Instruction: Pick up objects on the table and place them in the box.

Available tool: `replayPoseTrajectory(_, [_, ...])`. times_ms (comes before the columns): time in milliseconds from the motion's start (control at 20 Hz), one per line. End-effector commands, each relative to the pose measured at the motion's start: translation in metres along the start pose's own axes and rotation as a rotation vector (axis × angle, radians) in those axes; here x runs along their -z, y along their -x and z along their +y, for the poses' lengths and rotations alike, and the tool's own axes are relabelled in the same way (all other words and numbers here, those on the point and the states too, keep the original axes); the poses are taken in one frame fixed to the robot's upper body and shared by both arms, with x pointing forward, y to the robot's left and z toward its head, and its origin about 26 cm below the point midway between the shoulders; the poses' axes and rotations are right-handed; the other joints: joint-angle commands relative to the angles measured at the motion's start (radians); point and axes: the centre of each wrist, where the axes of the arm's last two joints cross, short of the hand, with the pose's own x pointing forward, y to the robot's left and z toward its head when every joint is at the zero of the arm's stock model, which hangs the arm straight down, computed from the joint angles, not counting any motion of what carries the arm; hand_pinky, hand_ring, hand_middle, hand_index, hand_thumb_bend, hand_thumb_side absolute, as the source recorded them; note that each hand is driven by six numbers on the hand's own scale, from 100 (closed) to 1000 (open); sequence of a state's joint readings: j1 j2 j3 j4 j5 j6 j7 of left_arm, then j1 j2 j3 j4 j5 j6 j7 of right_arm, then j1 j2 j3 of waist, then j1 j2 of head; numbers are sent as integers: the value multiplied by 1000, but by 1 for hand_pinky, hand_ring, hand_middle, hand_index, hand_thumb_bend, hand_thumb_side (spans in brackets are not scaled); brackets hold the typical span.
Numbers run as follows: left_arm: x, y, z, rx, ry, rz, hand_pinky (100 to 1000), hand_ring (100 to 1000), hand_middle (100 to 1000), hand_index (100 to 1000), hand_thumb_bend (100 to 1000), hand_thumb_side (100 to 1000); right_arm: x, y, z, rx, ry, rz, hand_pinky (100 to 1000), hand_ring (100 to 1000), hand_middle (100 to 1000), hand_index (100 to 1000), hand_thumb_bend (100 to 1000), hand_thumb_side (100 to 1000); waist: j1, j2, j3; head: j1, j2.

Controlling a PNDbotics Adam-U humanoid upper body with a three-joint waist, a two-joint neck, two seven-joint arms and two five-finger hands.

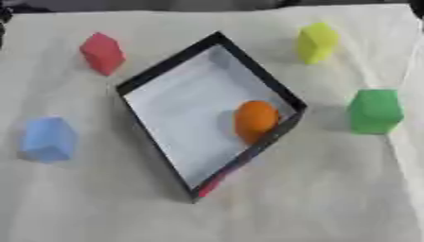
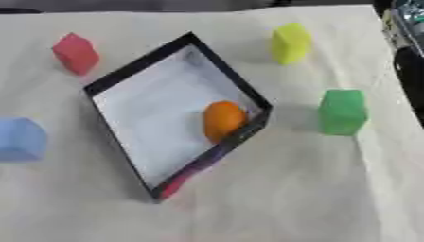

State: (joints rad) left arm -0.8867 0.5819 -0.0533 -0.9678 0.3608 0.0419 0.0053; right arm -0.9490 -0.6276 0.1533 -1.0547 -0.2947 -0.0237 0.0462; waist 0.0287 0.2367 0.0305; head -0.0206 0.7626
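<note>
Box (image 1: 165,71) held only the orange object (image 1: 255,120); four blocks lay outside. Neither hand showed fully, so you could not tell their state; approach each block squarely.

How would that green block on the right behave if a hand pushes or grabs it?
The green block looks flat-sided and stands on a flat face, so it would probably slide rather than roll. It stands slightly tall, so a high push might tip it. Its matte surface suggests it is not slippery.
</note>
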Motion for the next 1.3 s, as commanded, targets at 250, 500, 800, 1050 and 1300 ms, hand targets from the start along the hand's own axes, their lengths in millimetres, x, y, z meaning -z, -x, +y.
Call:
replayPoseTrajectory(250, [0,-13,14,41,-37,-26,846,885,867,948,959,736,0,-27,-15,-58,-27,-67,869,815,762,854,414,593,11,-36,0,-9,-15])
replayPoseTrajectory(500, [-2,-18,16,40,-59,-56,846,887,883,947,943,732,-4,-25,-19,-87,-33,-67,868,804,754,846,412,577,12,-37,2,-16,-12])
replayPoseTrajectory(800, [-35,-32,20,16,-96,-135,875,944,965,993,917,733,-27,-31,-36,-220,-62,-32,872,828,787,874,463,667,17,-22,7,-29,-12])
replayPoseTrajectory(1050, [-73,-34,5,-29,-101,-182,870,935,948,987,906,746,-51,-55,-44,-390,-114,5,874,842,808,880,470,630,20,-8,4,-34,-20])
replayPoseTrajectory(1300, [-106,-27,-7,-122,-109,-187,867,932,942,984,901,749,-88,-91,-40,-586,-265,12,869,828,789,875,445,600,17,5,-6,-26,-39])
